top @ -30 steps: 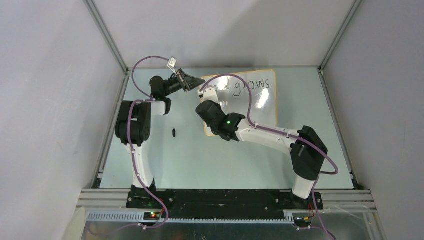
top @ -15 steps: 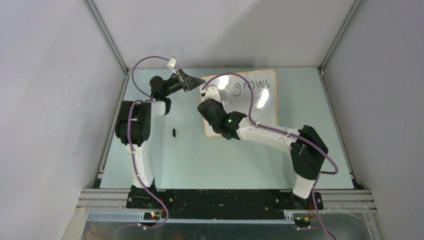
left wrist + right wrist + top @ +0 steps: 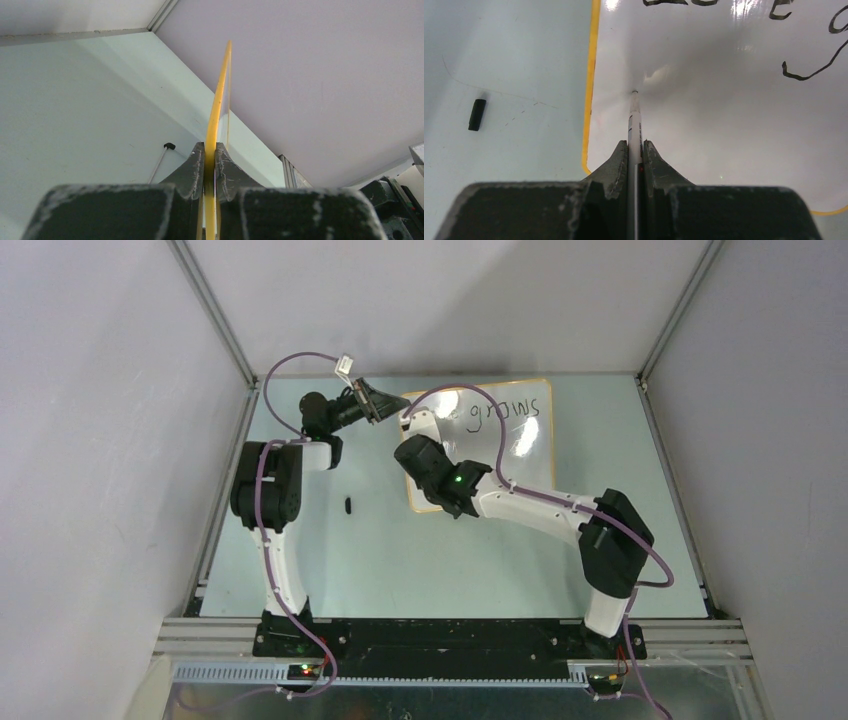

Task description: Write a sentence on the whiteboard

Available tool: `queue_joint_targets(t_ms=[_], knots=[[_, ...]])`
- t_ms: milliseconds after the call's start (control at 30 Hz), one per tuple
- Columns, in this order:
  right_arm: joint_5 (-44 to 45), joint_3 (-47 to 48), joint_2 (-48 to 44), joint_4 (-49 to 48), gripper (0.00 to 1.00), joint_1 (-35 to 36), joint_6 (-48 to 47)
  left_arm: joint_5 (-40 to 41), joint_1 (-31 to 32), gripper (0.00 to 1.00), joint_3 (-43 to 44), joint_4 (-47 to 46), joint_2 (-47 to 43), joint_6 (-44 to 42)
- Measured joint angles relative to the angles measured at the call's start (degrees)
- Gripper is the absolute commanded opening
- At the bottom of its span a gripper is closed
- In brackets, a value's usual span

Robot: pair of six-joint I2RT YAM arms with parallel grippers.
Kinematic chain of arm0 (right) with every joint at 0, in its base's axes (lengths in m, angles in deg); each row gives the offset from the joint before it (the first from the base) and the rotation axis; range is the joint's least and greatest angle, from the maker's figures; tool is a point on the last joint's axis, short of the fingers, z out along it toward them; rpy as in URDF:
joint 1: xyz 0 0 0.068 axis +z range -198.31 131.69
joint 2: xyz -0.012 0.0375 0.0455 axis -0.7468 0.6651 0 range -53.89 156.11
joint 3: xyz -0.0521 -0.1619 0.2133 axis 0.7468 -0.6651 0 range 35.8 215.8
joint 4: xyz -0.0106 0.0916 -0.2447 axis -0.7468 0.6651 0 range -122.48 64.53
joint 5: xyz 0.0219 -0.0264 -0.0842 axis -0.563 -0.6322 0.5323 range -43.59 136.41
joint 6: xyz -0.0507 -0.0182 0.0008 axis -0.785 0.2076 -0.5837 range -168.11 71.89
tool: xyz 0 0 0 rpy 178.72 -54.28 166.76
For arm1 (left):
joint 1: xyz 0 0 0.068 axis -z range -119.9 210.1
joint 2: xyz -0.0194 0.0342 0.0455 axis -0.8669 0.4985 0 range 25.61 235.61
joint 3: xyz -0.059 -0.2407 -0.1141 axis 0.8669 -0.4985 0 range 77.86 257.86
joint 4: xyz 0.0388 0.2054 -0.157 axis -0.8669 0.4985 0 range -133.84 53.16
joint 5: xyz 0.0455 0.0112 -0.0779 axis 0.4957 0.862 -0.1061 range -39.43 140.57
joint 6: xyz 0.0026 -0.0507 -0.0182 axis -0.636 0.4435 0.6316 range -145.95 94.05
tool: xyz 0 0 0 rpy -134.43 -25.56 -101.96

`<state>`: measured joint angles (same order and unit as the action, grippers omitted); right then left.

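Note:
The whiteboard (image 3: 520,445) is held up at a slant over the table with an orange-yellow rim. The sentence (image 3: 500,410) shows the word "grows" in black, and the letters before it are partly under my right arm. In the right wrist view the ends of those letters (image 3: 809,70) run along the top of the whiteboard (image 3: 734,115). My right gripper (image 3: 635,145) is shut on a thin marker (image 3: 634,122), whose tip touches the board near its left rim. My left gripper (image 3: 210,146) is shut on the board's yellow rim (image 3: 216,100), at the far left corner (image 3: 398,403).
A small black marker cap (image 3: 348,505) lies on the table left of the board, also seen in the right wrist view as the cap (image 3: 476,114). Grey enclosure walls stand close around the table's far and side edges.
My right wrist has shifted slightly toward the far left over the board with the marker. The left arm and the board have not moved.

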<state>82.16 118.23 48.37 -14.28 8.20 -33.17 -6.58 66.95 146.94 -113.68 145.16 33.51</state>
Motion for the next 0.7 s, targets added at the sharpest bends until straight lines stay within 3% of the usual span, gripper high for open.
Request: queue_joint_targets(t_ms=[700], knots=[[-2.56,1.27,1.05,2.80,0.00,0.04,-0.59,-0.02,0.00,0.00,0.00,0.24,-0.09,-0.07]])
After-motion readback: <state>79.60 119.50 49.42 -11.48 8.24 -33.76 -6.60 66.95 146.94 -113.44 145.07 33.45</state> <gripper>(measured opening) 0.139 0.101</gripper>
